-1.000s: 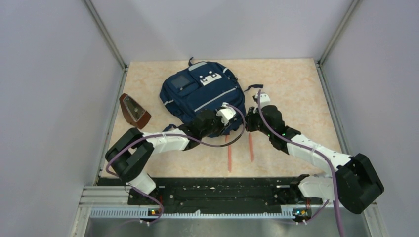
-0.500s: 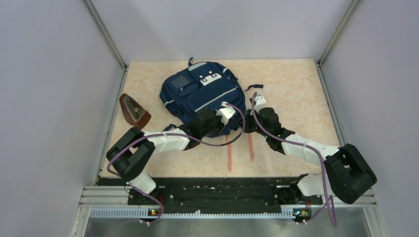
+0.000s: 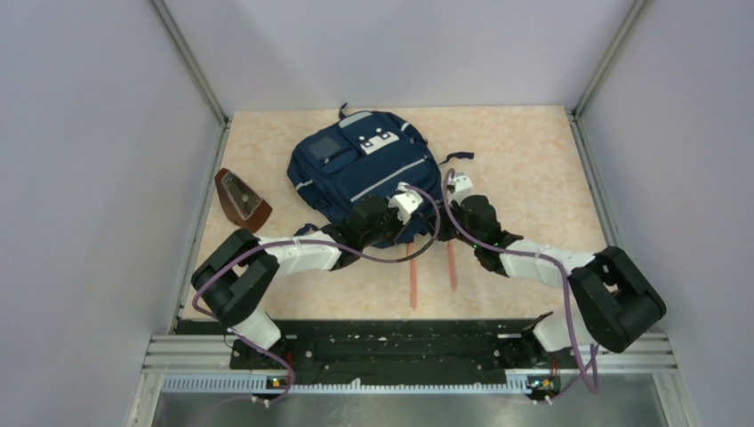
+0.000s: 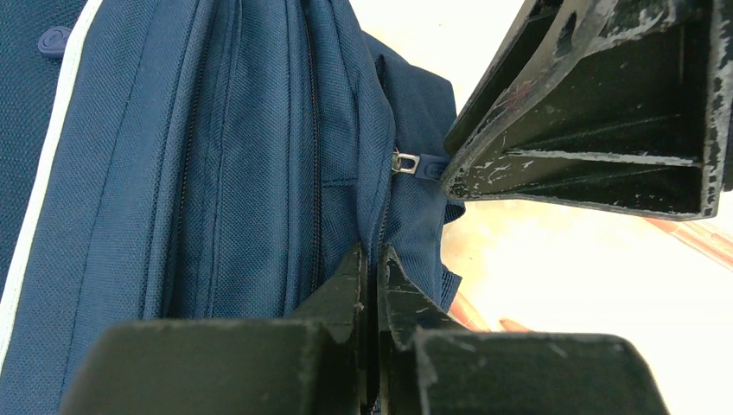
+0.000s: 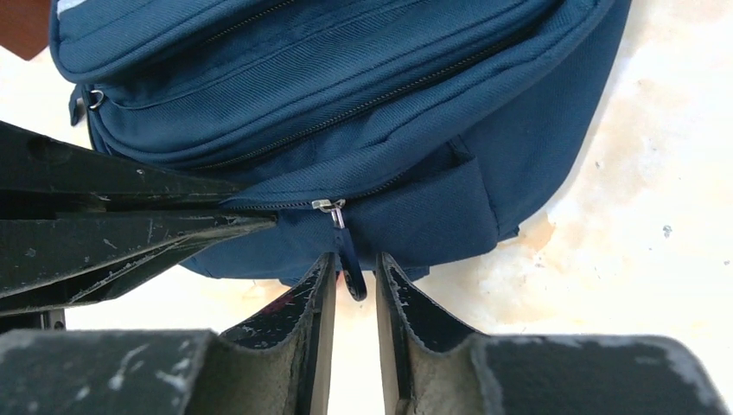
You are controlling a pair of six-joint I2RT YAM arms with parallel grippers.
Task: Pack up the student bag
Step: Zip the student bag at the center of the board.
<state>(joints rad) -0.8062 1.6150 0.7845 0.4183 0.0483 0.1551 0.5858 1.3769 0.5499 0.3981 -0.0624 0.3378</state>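
Observation:
The student bag (image 3: pixel 364 165), navy blue with grey strips and a white patch, lies flat at the middle back of the table. My left gripper (image 3: pixel 420 228) is at its near right corner, shut on a fold of the bag's fabric (image 4: pixel 373 259) beside the zip line. My right gripper (image 3: pixel 447 222) faces it from the right. Its jaws stand slightly open, and the zip's dark pull tab (image 5: pixel 350 270) hangs loose between the fingertips (image 5: pixel 321 277). The metal slider (image 5: pixel 327 206) sits just above. In the left wrist view the slider (image 4: pixel 404 162) shows beside the right gripper's finger (image 4: pixel 588 130).
Two reddish pencils (image 3: pixel 413 280) (image 3: pixel 452 267) lie on the table just in front of the bag's corner, below both grippers. A brown wedge-shaped case (image 3: pixel 242 197) stands at the left edge. Grey walls enclose the table on three sides.
My left gripper has shut on the bag's fabric. My right arm has come down beside the bag, and its jaws have parted slightly around the pull tab.

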